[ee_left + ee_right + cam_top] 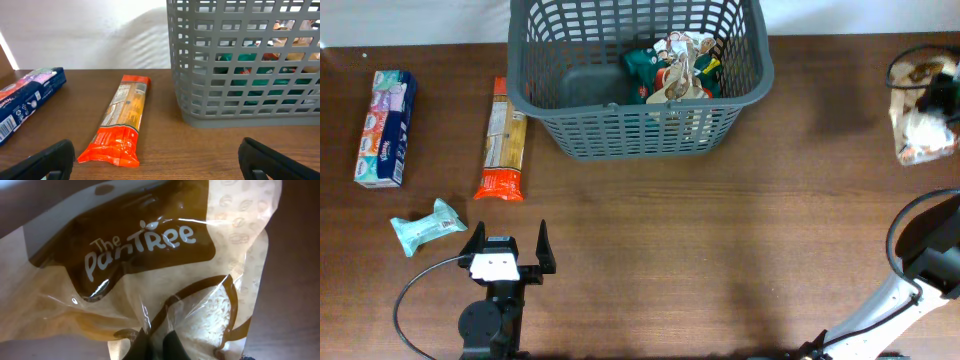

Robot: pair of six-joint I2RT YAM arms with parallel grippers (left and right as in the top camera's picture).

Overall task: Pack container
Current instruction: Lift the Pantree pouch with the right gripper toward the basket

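Note:
The dark grey slotted basket point(620, 130) stands at the back middle of the table and holds green and tan packets point(675, 68). It also shows in the left wrist view point(240, 75). My left gripper point(506, 248) is open and empty near the front left, its fingers apart over bare wood point(160, 167). An orange pasta packet point(503, 140) lies ahead of it, left of the basket, and shows in the left wrist view point(120, 120). My right gripper point(157, 345) is shut on a clear brown rice bag point(150, 245), held at the far right point(923, 125).
A blue tissue pack point(386, 127) lies at the far left and shows in the left wrist view point(25, 100). A mint green wipes packet point(428, 226) lies just left of my left gripper. A black cable loops beside the left arm's base point(410, 290).

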